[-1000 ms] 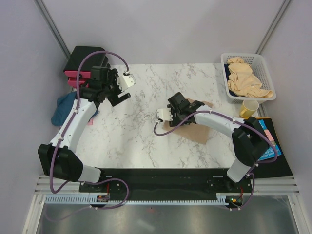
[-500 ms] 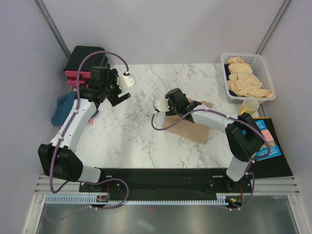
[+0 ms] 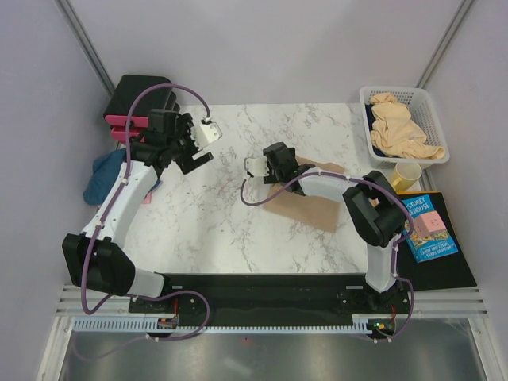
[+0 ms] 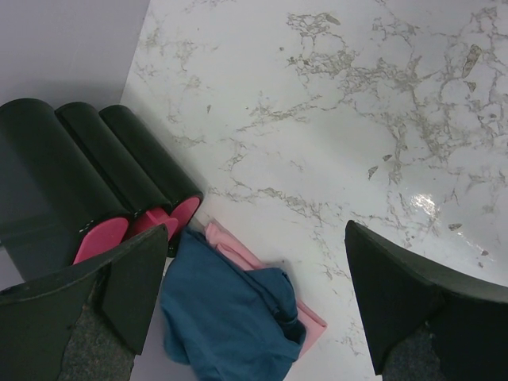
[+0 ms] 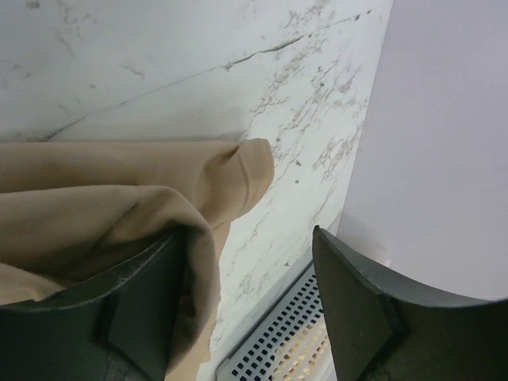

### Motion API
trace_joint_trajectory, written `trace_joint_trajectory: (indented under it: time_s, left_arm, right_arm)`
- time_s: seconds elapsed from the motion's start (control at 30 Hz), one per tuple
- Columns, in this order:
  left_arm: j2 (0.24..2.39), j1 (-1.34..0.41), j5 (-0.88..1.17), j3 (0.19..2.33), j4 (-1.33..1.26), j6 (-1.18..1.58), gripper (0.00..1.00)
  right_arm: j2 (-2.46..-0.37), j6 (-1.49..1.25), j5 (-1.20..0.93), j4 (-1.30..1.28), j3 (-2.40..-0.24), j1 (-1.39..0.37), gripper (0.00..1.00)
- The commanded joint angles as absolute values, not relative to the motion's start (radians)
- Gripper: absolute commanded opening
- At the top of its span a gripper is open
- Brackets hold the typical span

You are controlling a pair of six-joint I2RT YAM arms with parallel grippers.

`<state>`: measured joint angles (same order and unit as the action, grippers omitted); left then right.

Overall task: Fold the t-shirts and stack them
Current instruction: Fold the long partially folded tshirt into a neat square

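A tan t-shirt (image 3: 313, 208) lies folded on the marble table (image 3: 222, 214) right of centre. My right gripper (image 3: 279, 163) hovers at its far left corner, jaws open. In the right wrist view a fold of that tan t-shirt (image 5: 103, 206) drapes against the left finger, and bare marble shows across the right gripper (image 5: 248, 238). My left gripper (image 3: 197, 157) stands open at the back left, holding nothing. Its wrist view shows the left gripper (image 4: 255, 238) above a dark blue t-shirt (image 4: 226, 317) lying crumpled on a pink t-shirt (image 4: 309, 321).
A white mesh basket (image 3: 432, 111) at the back right holds more tan t-shirts (image 3: 401, 131); its mesh wall (image 5: 294, 341) shows below my right fingers. Black-and-pink boxes (image 3: 135, 103) stand back left. A yellow cup (image 3: 406, 175) and a blue booklet (image 3: 429, 230) sit at the right edge.
My right gripper has moved left and toward the back along the tan t-shirt's edge, its forearm swinging over the cloth. The left arm has not moved.
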<state>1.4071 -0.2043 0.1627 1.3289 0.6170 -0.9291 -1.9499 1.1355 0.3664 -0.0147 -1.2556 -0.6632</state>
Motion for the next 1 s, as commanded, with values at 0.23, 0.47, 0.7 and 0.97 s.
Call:
trace_joint_trajectory:
  time_s: [0.23,0.47,0.7,0.97]
  left_arm:
    - [1.387,-0.206,0.189,1.321,0.584,-0.908,1.0]
    - [1.378,-0.207,0.192,1.331,0.592,-0.903,1.0]
    - [1.365,-0.207,0.19,1.33,0.603,-0.908,1.0]
    - [1.355,-0.207,0.184,1.331,0.614,-0.93,0.99]
  right_arm:
    - [-1.937,1.011,0.192,-0.3,-1.437,-0.66,0.78]
    - [-1.948,0.944,0.057,-0.466,-1.512,-0.661,0.81]
    - [-1.914,0.804,0.07,-0.454,-1.601,-0.661,0.78]
    - [-1.799,0.919,0.09,-0.636,-1.629,-0.612,0.0]
